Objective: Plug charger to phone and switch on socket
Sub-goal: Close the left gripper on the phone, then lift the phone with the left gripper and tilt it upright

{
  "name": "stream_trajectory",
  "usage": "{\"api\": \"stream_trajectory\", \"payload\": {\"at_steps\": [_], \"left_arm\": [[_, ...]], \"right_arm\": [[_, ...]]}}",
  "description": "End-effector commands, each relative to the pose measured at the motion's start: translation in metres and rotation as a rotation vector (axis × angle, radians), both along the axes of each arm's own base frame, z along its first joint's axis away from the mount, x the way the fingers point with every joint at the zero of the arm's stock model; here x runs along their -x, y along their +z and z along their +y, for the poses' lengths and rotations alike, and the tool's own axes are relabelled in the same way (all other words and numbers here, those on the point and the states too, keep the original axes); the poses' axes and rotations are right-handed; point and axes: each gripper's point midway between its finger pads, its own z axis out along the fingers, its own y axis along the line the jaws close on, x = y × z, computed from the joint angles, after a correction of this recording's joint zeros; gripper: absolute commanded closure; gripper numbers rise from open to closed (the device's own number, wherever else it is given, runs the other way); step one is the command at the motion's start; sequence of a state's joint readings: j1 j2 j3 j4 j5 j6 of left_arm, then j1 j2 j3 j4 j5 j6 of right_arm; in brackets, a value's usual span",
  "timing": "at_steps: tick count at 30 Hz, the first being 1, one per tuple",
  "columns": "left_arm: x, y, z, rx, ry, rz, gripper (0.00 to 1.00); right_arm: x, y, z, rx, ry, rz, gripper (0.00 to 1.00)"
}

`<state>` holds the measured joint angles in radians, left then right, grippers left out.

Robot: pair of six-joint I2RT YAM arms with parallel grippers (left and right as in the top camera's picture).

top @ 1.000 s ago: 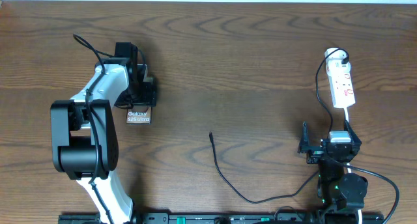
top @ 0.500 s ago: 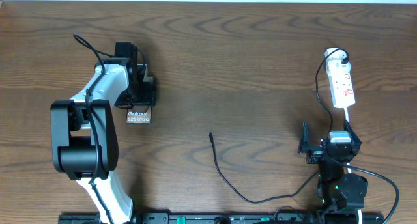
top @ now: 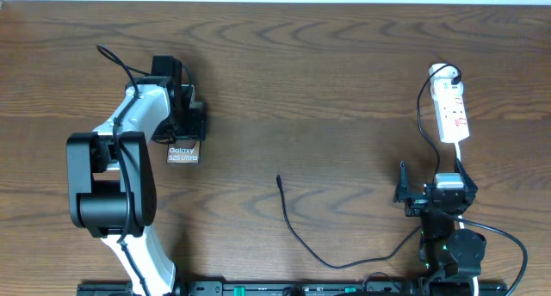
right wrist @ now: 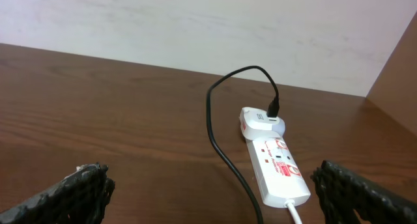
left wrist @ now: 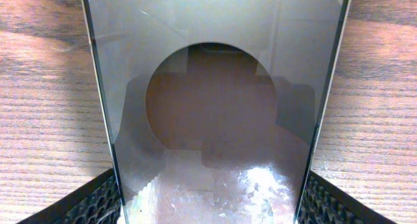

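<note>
The phone (top: 182,155), dark with white "Galaxy" lettering, lies at the table's left, and its far part is hidden under my left gripper (top: 186,131). In the left wrist view the phone (left wrist: 215,87) fills the gap, and both finger pads (left wrist: 91,201) press on its long edges. The charger (top: 297,236), a thin black cable, has its free tip at mid-table, well apart from the phone. It loops right and up to a white plug head (right wrist: 260,123) in the socket (right wrist: 277,167). My right gripper (right wrist: 225,198) stands open just short of the socket (top: 453,111), holding nothing.
The wooden table (top: 327,89) ends at a pale wall (right wrist: 195,28) behind the socket. The socket's white lead (right wrist: 296,211) runs back toward my right arm's base (top: 452,253). My left arm's white and black body (top: 112,184) covers the table's left front.
</note>
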<state>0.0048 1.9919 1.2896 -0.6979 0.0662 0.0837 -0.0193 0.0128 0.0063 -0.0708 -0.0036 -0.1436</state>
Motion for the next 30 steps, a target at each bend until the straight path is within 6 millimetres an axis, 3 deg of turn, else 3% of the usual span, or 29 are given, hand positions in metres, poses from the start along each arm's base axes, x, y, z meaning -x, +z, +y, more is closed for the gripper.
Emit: {"api": "stream_trajectory", "payload": {"at_steps": [1,12,30], "left_arm": [[0.012,-0.016,0.005,-0.03,-0.008,0.05,0.92],[0.005,-0.009,0.005,-0.031,-0.007,0.023,0.93],[-0.013,0.041,0.005,-0.031,-0.005,-0.111,0.93]], "right_arm": [[0.0,-0.001,-0.002,0.011,-0.009,0.002,0.01],[0.0,-0.001,-0.002,0.011,-0.009,0.002,0.01],[0.0,-0.001,-0.002,0.011,-0.009,0.002,0.01]]}}
